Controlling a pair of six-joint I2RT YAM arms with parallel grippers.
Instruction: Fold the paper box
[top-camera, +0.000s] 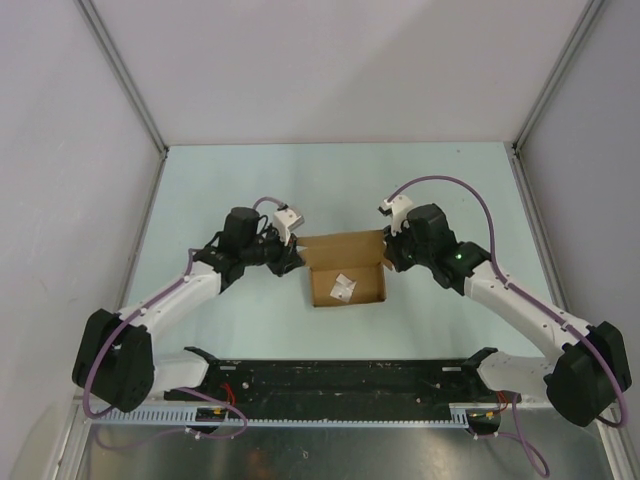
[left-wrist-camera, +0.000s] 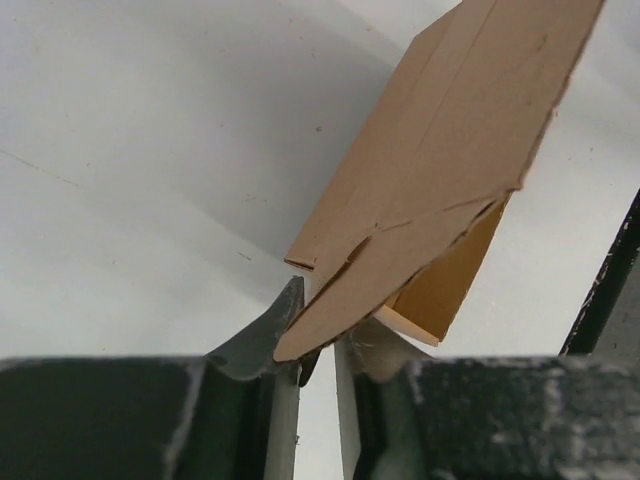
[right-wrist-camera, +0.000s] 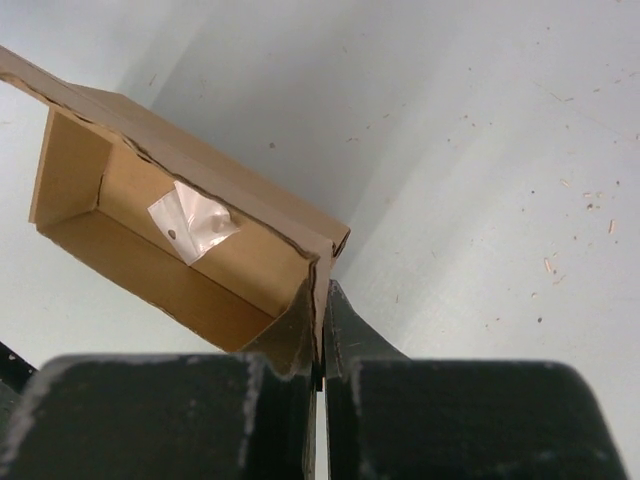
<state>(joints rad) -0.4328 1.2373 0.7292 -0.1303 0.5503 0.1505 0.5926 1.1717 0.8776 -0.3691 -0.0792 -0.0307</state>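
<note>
The paper box (top-camera: 362, 282) is an open brown carton at the table's middle, with a back flap standing up. A small white wad (top-camera: 343, 288) lies inside it. My left gripper (top-camera: 292, 258) is at the box's left end. In the left wrist view its jaws (left-wrist-camera: 325, 320) stand a narrow gap apart, and a pointed flap of the box (left-wrist-camera: 440, 150) lies across the fingertips. My right gripper (top-camera: 388, 258) is at the box's right end. Seen from the right wrist, it (right-wrist-camera: 322, 290) is shut on the corner of the box wall (right-wrist-camera: 200, 285); the wad (right-wrist-camera: 192, 222) shows inside.
A black rail (top-camera: 340, 375) runs along the near edge between the arm bases. Grey enclosure walls with metal posts (top-camera: 120, 75) close in the table on the left, back and right.
</note>
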